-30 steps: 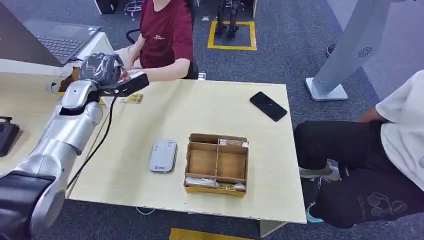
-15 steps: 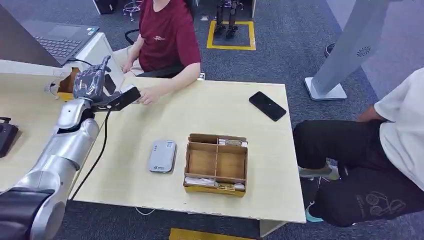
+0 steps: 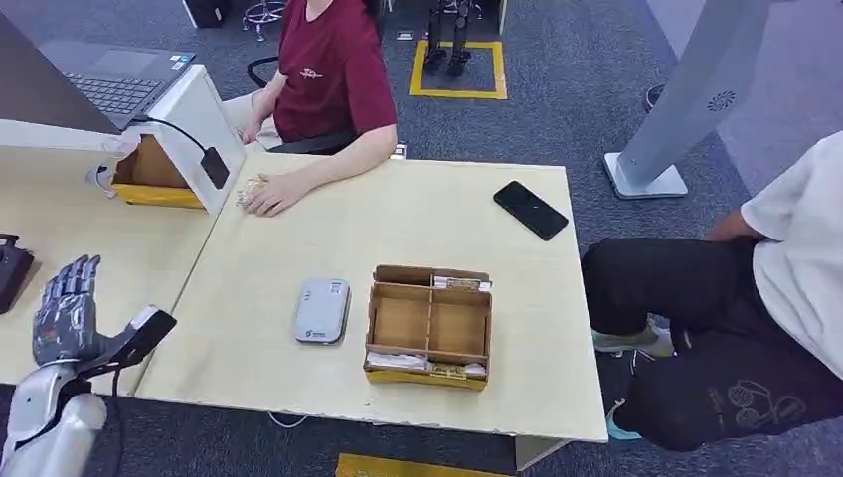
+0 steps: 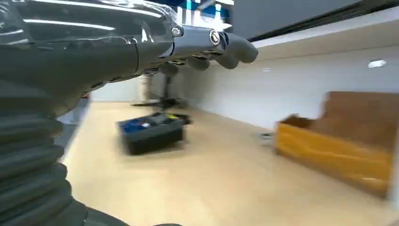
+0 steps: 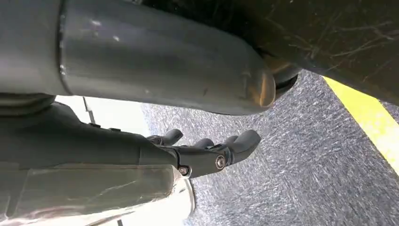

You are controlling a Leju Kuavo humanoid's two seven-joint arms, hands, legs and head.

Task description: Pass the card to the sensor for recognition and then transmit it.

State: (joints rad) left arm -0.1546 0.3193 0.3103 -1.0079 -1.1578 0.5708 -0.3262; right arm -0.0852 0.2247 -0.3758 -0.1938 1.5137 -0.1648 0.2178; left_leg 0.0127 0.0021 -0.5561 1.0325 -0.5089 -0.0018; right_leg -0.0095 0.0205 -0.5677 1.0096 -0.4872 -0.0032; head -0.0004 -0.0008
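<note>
left hand (image 3: 66,320) hovers over the pale wooden table's (image 3: 398,219) near-left corner, fingers spread, empty. the small yellowish card (image 3: 249,191) lies under the red-shirted person's hand (image 3: 264,199). right hand (image 5: 207,153) hangs, fingers loosely apart.

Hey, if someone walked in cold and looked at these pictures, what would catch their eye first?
Probably the robot's left hand, raised with fingers spread and empty at the near left corner of the table. Next, the person in the dark red shirt at the far side, with a hand resting flat on the tabletop. Mid-table sit a grey card reader and, right beside it, a divided cardboard tray.
</note>
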